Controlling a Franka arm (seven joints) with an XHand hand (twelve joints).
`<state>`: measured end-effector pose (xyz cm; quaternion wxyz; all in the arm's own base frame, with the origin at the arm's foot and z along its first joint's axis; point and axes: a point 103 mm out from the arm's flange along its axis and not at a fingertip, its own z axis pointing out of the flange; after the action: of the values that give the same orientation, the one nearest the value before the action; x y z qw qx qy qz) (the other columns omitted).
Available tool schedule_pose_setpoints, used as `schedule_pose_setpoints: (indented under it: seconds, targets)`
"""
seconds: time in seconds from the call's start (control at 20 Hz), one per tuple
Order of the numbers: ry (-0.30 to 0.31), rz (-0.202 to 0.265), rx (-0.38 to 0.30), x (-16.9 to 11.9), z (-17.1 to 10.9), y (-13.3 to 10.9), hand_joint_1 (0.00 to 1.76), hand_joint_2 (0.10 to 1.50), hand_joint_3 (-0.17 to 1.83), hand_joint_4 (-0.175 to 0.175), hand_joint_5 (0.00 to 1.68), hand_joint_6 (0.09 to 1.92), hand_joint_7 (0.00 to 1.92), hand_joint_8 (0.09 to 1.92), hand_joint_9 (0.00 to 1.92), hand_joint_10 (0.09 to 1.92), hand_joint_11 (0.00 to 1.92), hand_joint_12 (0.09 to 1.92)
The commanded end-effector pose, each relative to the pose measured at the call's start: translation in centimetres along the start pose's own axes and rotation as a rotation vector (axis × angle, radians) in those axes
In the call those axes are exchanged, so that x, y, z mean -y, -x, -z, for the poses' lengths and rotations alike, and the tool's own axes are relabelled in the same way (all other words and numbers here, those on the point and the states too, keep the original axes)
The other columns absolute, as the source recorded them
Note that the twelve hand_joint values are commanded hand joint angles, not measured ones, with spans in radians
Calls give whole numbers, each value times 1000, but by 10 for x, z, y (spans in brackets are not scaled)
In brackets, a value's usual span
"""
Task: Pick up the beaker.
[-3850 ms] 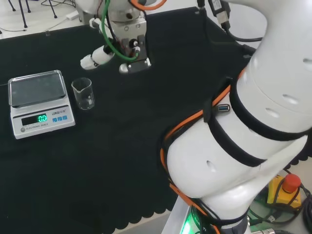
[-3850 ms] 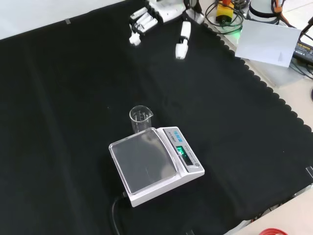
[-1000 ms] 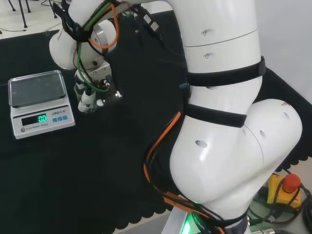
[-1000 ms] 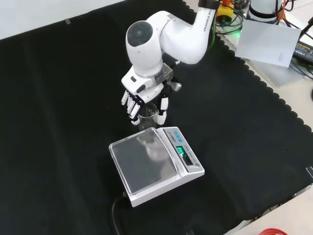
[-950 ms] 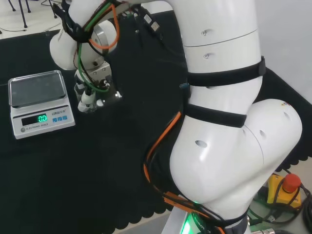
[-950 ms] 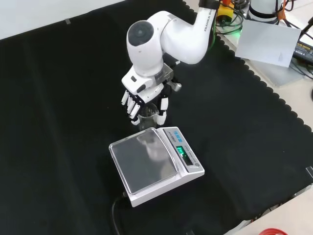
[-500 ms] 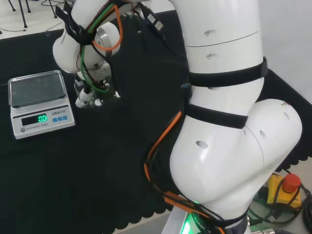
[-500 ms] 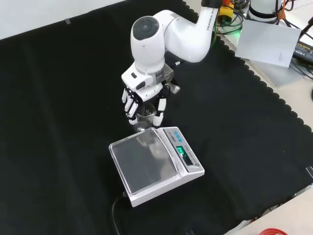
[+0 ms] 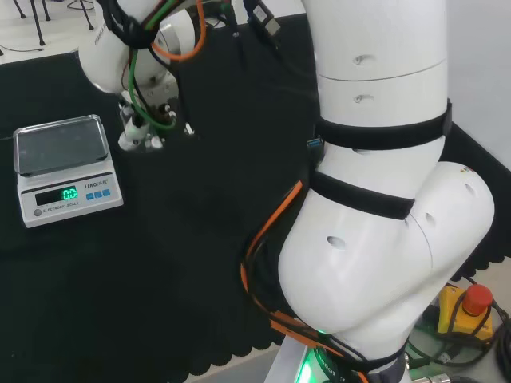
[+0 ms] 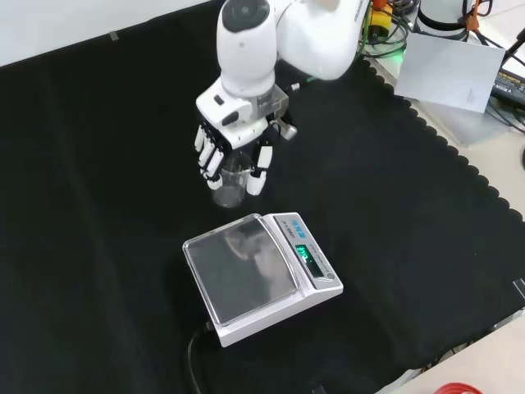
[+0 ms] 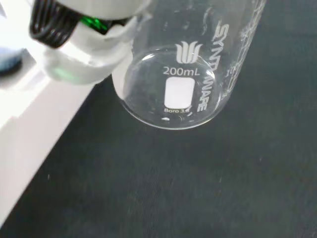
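Note:
The clear glass beaker (image 10: 230, 182) hangs above the black cloth in the front view, held between the fingers and thumb of the hand (image 10: 235, 131), which are curled round it. The wrist view looks along the empty beaker (image 11: 188, 74), its round base lifted off the cloth, with a blurred white finger (image 11: 81, 54) beside it. The head view has the hand (image 9: 137, 137) up and to the right of the scale, and the beaker is hard to make out there.
A white digital scale (image 10: 259, 275) with a steel pan stands on the cloth just below the hand in the front view, and at the left in the head view as scale (image 9: 64, 167). The arm's big white links (image 9: 375, 199) take up the head view's right.
The hand came down from the far side, closed round the beaker beside the scale, and over the last second has risen with it, away from the scale.

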<state>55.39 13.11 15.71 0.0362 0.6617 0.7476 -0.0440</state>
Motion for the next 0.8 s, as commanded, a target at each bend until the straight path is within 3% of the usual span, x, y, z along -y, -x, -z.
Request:
schedule_pose_setpoints:
  seconds: [0.05, 0.3, 0.45, 0.5, 0.8]
  targets:
    - [24, 11, 36, -7, 39, -2, 1122, 833, 383, 74, 1171, 754, 1177, 882, 1431, 344, 1188, 973]
    - [51, 56, 34, -14, 58, -23, 1132, 821, 405, 44, 1176, 751, 1187, 875, 1443, 328, 1227, 935]
    - [47, 113, 56, -15, 61, -29, 1136, 813, 418, 32, 1179, 751, 1192, 869, 1451, 319, 1248, 913]
    - [45, 116, 86, -19, 59, -49, 1136, 812, 420, 30, 1179, 750, 1193, 868, 1453, 319, 1251, 911]
    - [42, 170, 29, -32, 57, -91, 1138, 801, 439, 28, 1183, 748, 1204, 858, 1466, 307, 1263, 894]
